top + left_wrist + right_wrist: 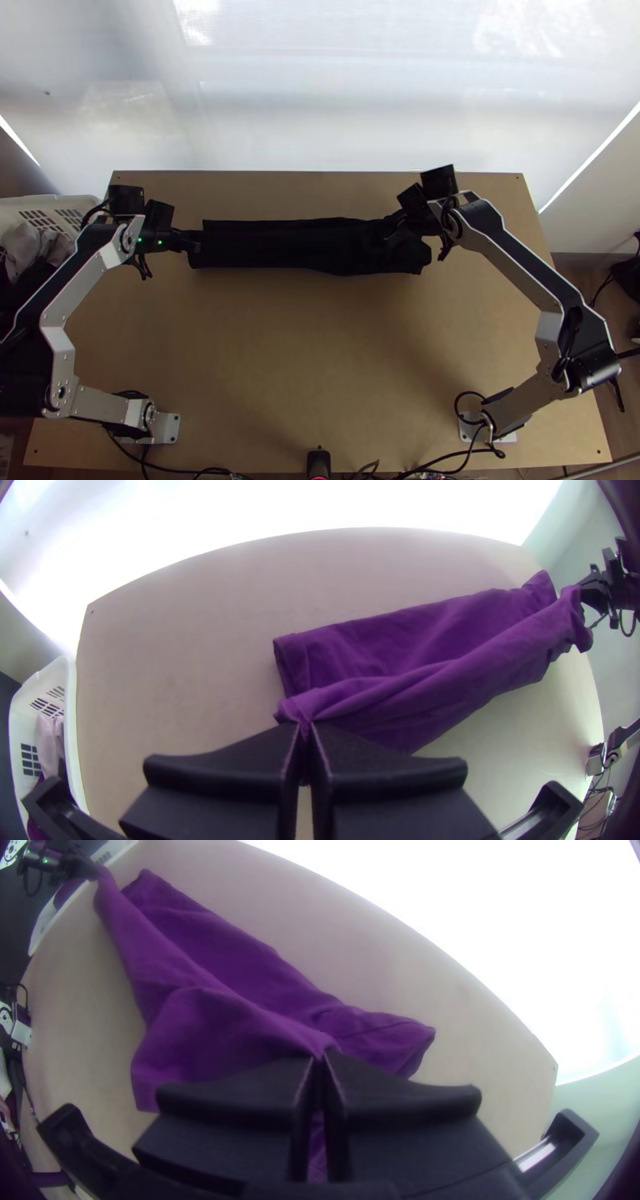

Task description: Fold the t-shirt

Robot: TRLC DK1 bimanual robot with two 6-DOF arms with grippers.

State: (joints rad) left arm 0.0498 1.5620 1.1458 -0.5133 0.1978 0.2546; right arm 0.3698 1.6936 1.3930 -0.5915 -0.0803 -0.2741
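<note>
"So, your t-shirt (280,246) stretches left to right across the table's (320,360) far half?"

"Yes, your left gripper (197,241) is clamped on its left end, your right gripper (390,232) near its right."

Looks like a robotics lab to me tbh, two robot arms (512,272) mounted on a wooden desk (320,360), loose cables (603,783) near their bases, pale sheeting (320,104) behind.
</note>
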